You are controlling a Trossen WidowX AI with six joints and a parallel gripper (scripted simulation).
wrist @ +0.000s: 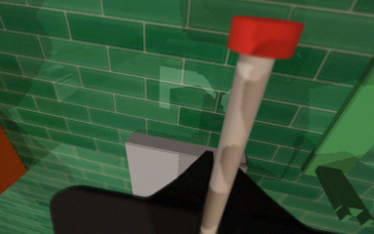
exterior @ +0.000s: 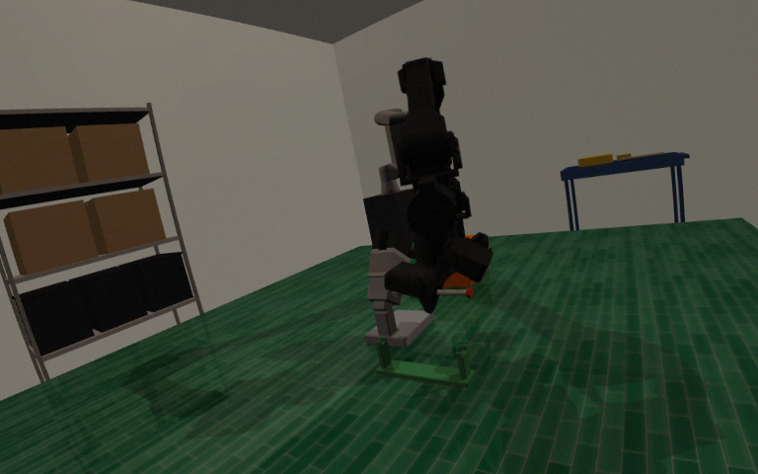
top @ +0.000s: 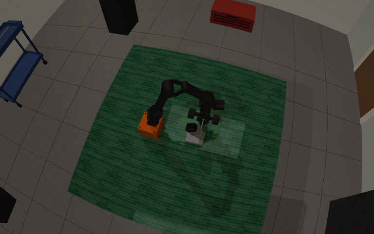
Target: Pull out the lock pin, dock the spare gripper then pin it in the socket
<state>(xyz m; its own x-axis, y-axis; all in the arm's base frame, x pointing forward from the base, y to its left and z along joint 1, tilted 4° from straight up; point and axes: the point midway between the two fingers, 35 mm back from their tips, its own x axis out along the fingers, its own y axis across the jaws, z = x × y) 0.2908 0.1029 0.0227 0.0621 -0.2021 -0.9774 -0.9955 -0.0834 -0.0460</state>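
Observation:
My gripper point(top: 202, 121) point(exterior: 428, 304) point(wrist: 213, 158) is shut on the lock pin point(top: 201, 125) point(exterior: 453, 291) point(wrist: 243, 107), a pale rod with a red head point(exterior: 469, 292) point(wrist: 265, 37). The pin is roughly level, its head pointing away from the mount. Its other end points at the mount's upper part, behind my fingers; whether it is in the socket cannot be told. The grey mount point(top: 194, 139) point(exterior: 414, 324) point(wrist: 153, 166) stands upright on its base. The black spare gripper point(top: 191, 127) sits at the top of the mount. Its spigot is hidden.
A green cradle point(top: 216, 130) point(exterior: 424, 369) point(wrist: 348, 136) with upright posts stands beside the mount, with nothing seen in it. The orange arm base point(top: 150, 128) point(exterior: 458, 279) point(wrist: 9, 163) is on the mount's other side. A shelf point(exterior: 89, 257), a blue cart point(top: 20, 71) and a red chest point(top: 233, 15) stand far off.

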